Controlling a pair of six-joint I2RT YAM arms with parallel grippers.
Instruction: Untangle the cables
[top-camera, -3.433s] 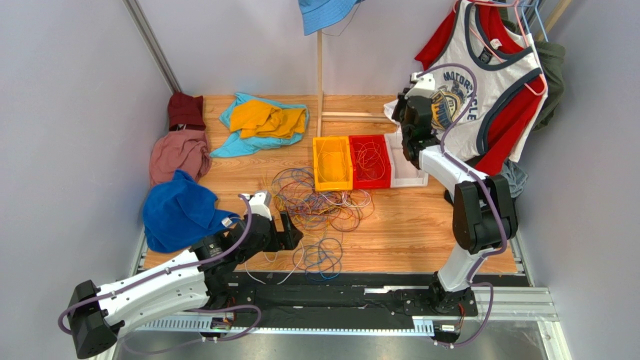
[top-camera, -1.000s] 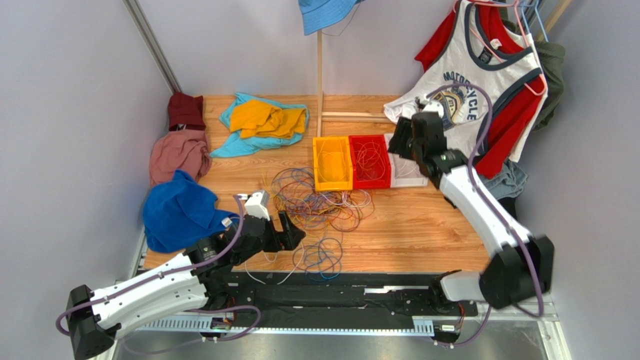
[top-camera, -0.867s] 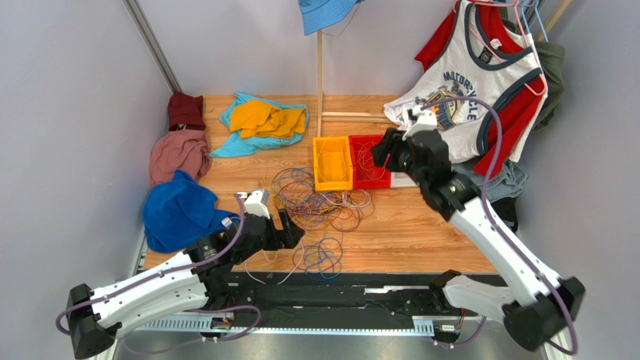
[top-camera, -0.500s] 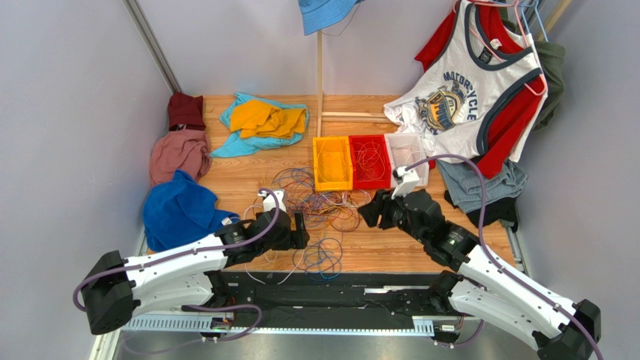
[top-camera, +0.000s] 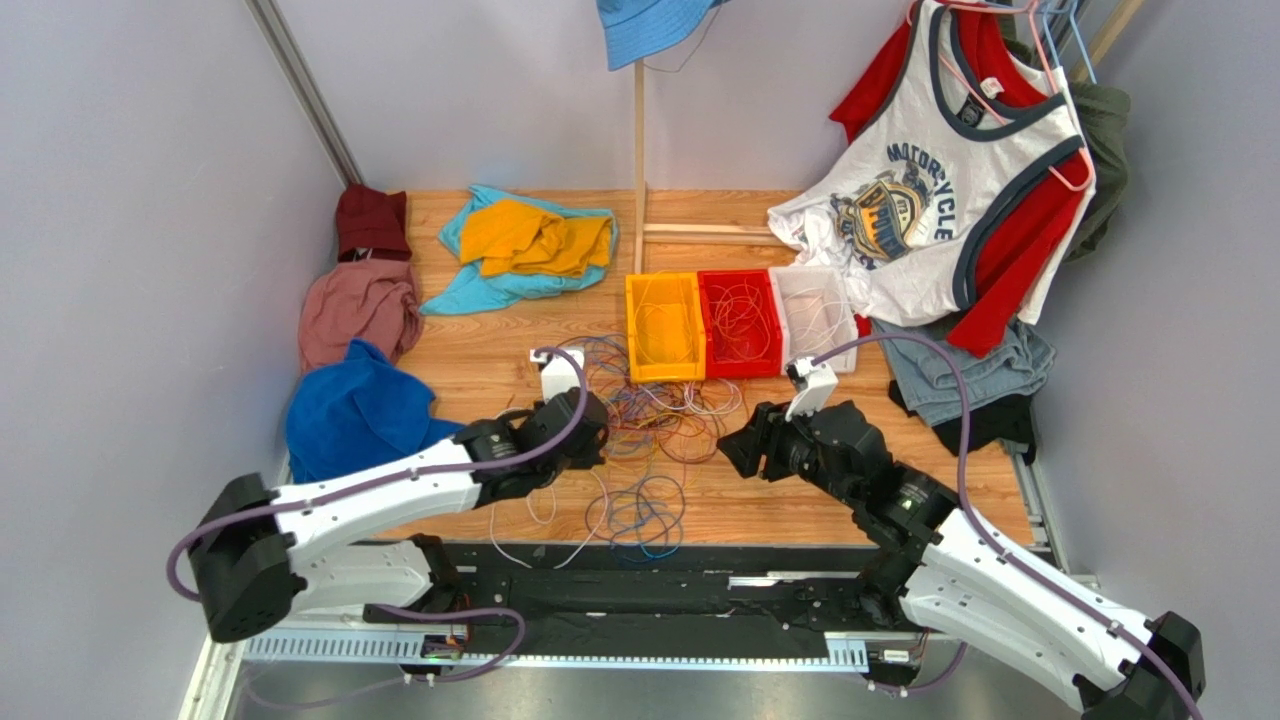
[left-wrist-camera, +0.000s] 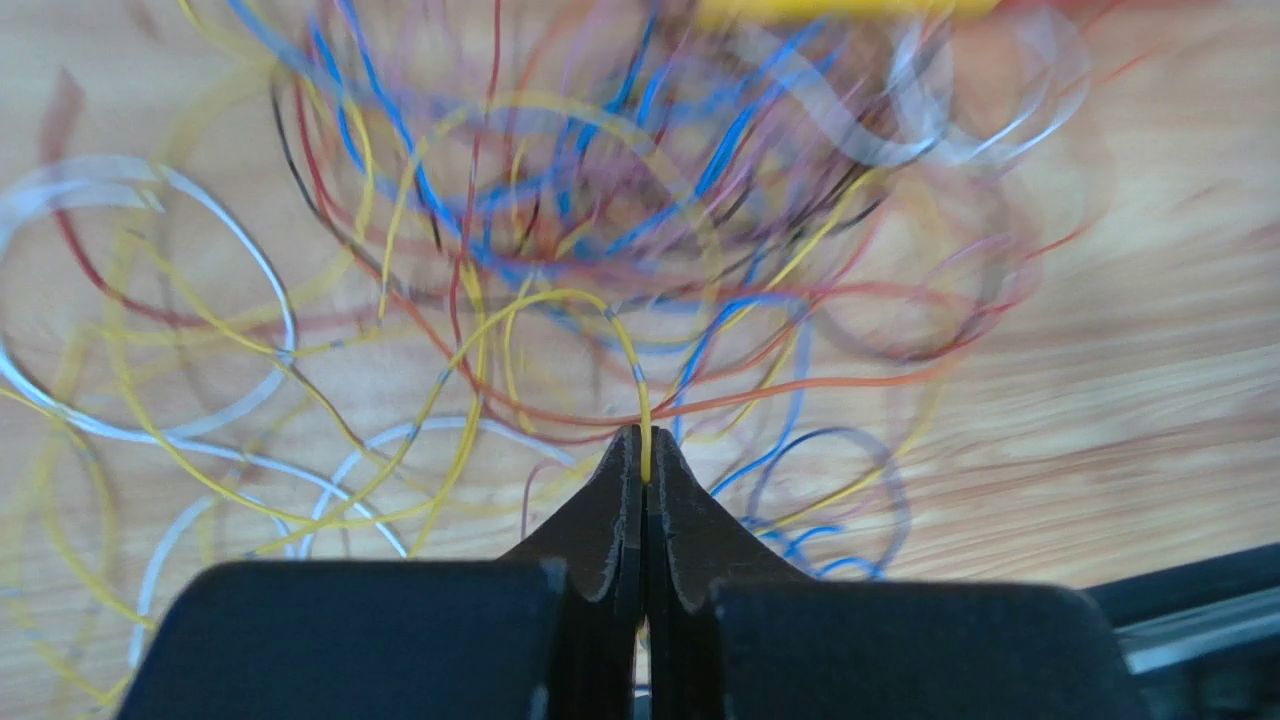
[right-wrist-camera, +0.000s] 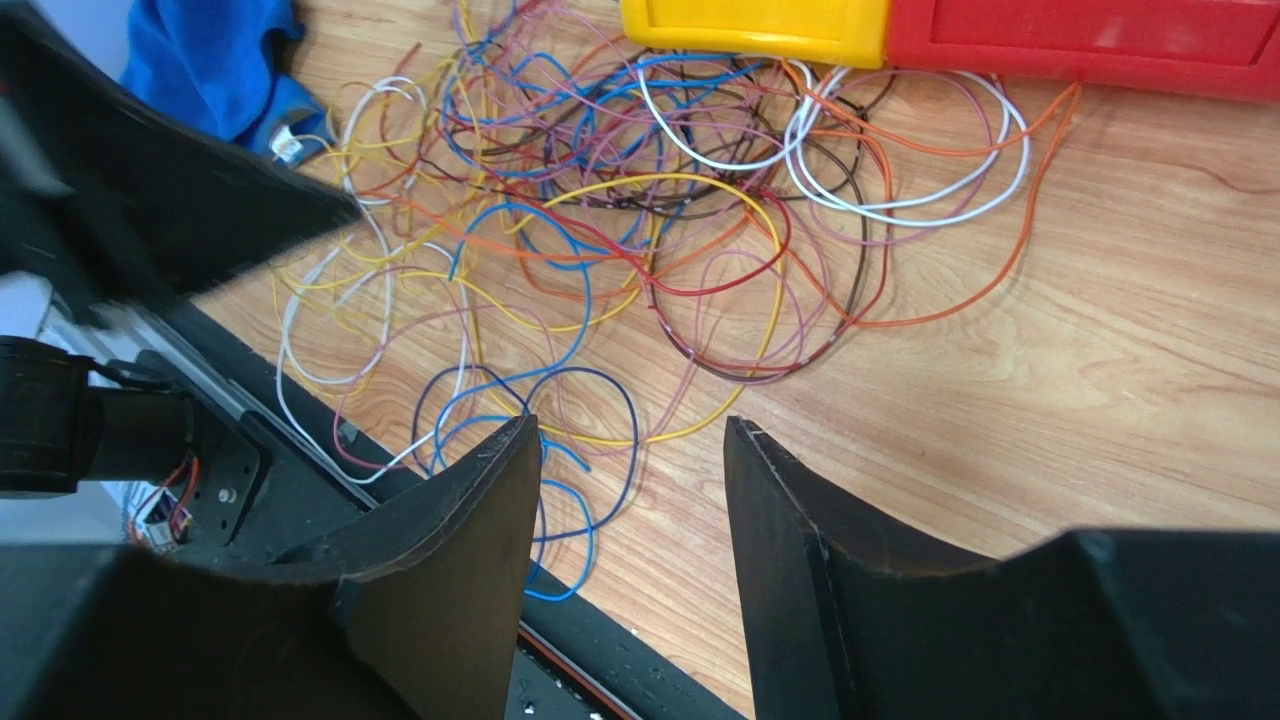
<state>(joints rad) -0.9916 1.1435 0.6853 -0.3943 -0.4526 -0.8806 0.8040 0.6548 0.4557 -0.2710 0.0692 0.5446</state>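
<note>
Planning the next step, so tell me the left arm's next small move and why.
Probably lift the left gripper slowly to draw its wire free. It is shut on one yellow cable that loops back into the tangled cables ahead. The right gripper hangs open over the pile, holding nothing.

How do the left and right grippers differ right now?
The left gripper is shut, pinching a thin yellow cable; the right gripper is open and empty. The left gripper is at the left side of the tangle of thin coloured cables, the right gripper at its right side. Both point at that tangle.
</note>
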